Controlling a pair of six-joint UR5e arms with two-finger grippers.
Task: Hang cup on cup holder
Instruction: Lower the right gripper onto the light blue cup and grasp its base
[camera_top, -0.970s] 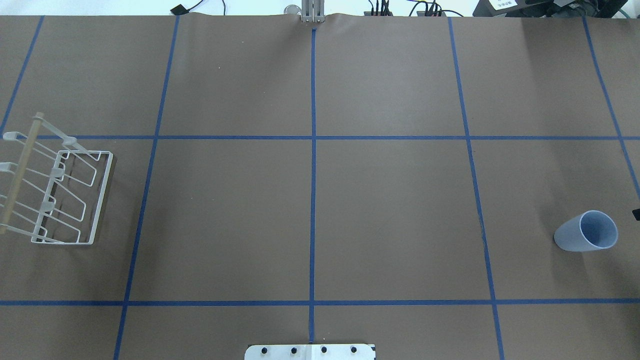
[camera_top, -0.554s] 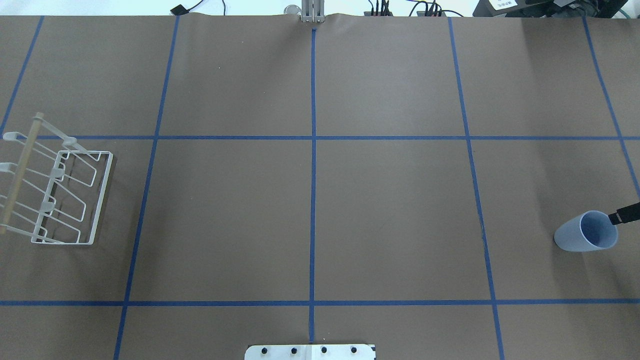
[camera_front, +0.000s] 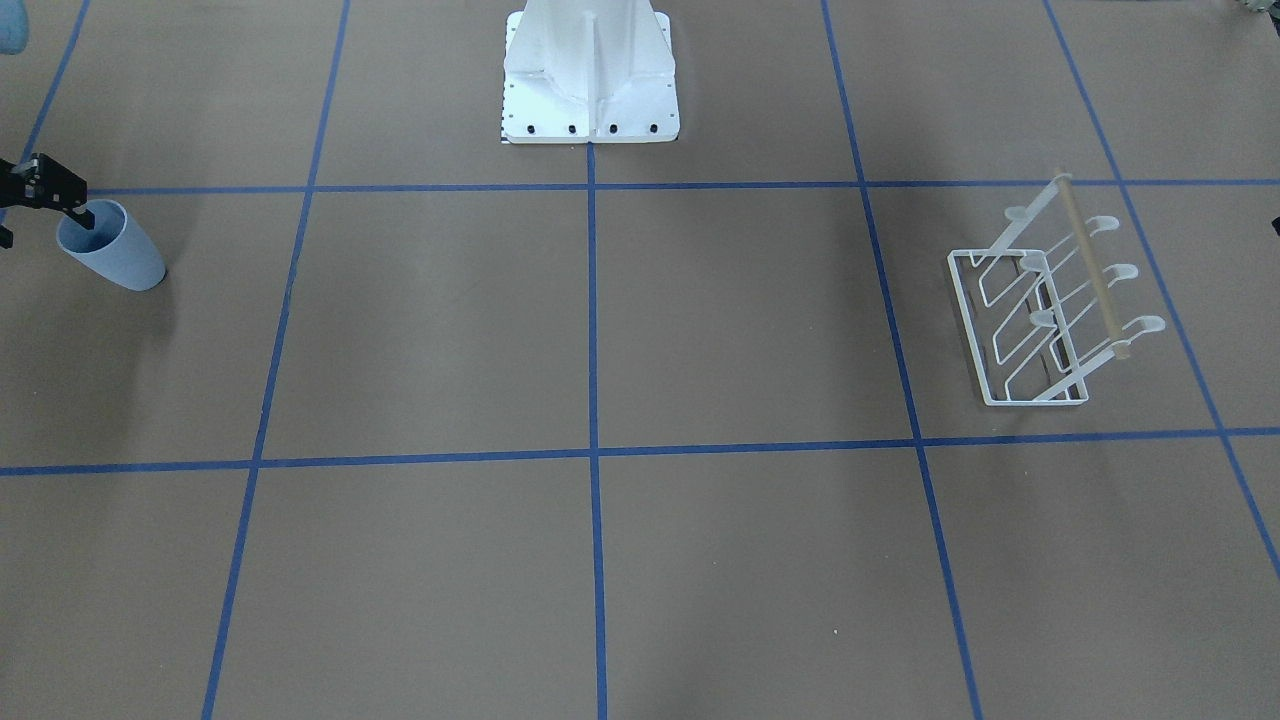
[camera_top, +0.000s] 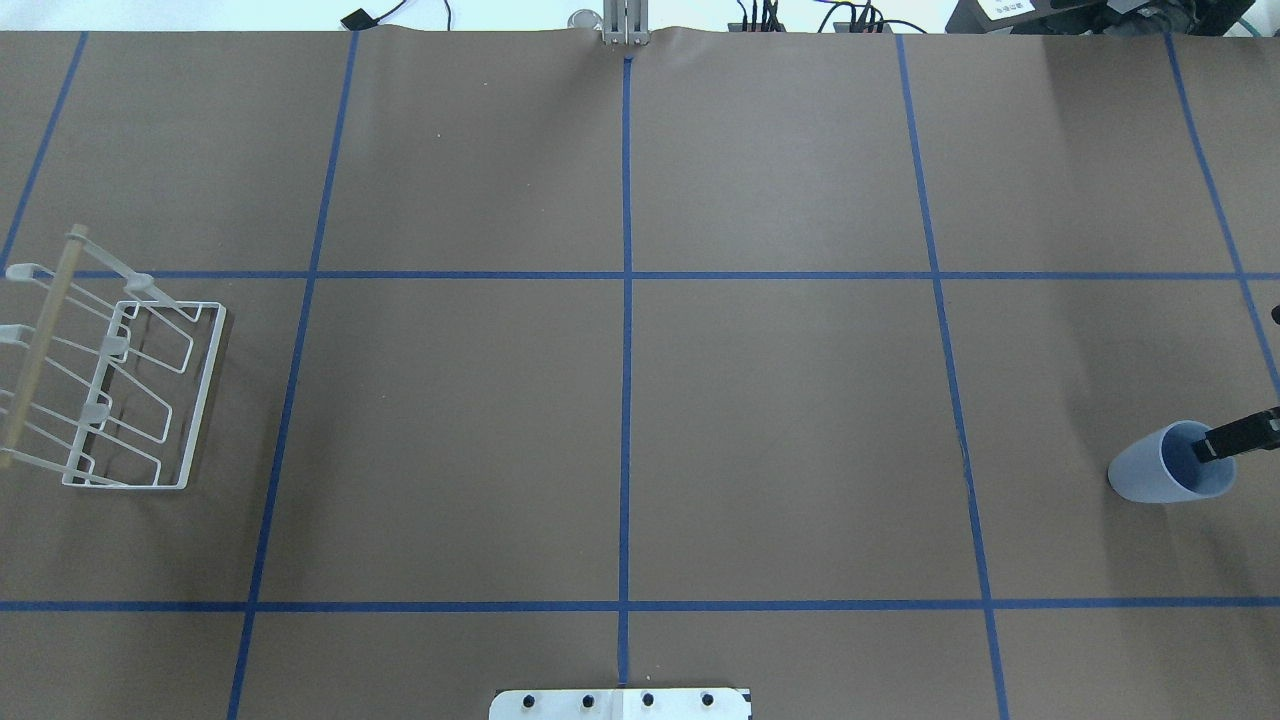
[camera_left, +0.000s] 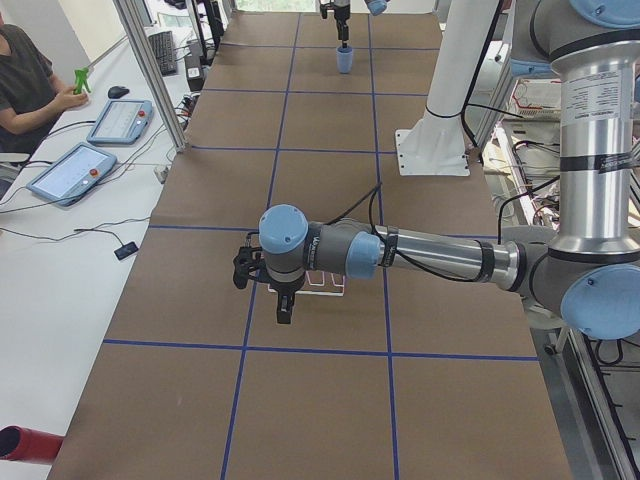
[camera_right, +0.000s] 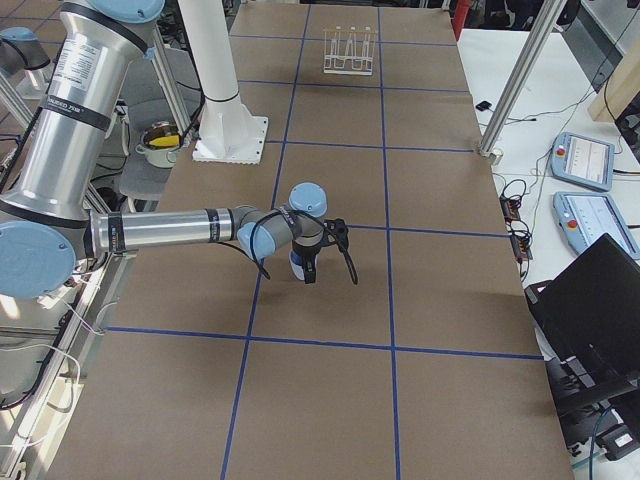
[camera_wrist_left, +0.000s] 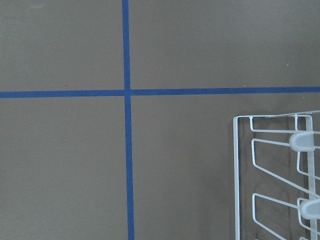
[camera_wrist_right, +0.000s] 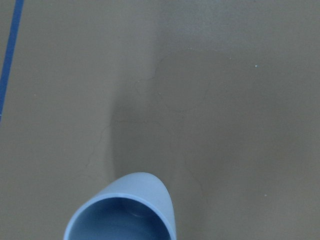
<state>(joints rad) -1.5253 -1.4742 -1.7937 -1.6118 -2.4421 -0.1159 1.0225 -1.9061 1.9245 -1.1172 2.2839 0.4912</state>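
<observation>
The pale blue cup (camera_top: 1150, 470) stands mouth up at the table's far right, also seen in the front view (camera_front: 118, 255) and at the bottom of the right wrist view (camera_wrist_right: 125, 210). My right gripper (camera_front: 45, 228) is open at the cup's rim. One black finger (camera_top: 1235, 438) reaches into the mouth and the other stays outside, cut off by the frame edge. The white wire cup holder (camera_top: 120, 390) with its wooden bar sits at the far left (camera_front: 1040, 300). My left gripper (camera_left: 283, 300) hovers beside the holder. I cannot tell whether it is open or shut.
The robot's white base (camera_front: 590, 70) stands at the middle of the near edge. Blue tape lines cross the brown table. A person (camera_left: 25, 80) sits at a side table with tablets. A laptop (camera_right: 600, 310) lies beside the table's right end.
The right gripper's finger has come in from the right edge and now reaches into the cup's mouth. The cup and the holder have not moved.
</observation>
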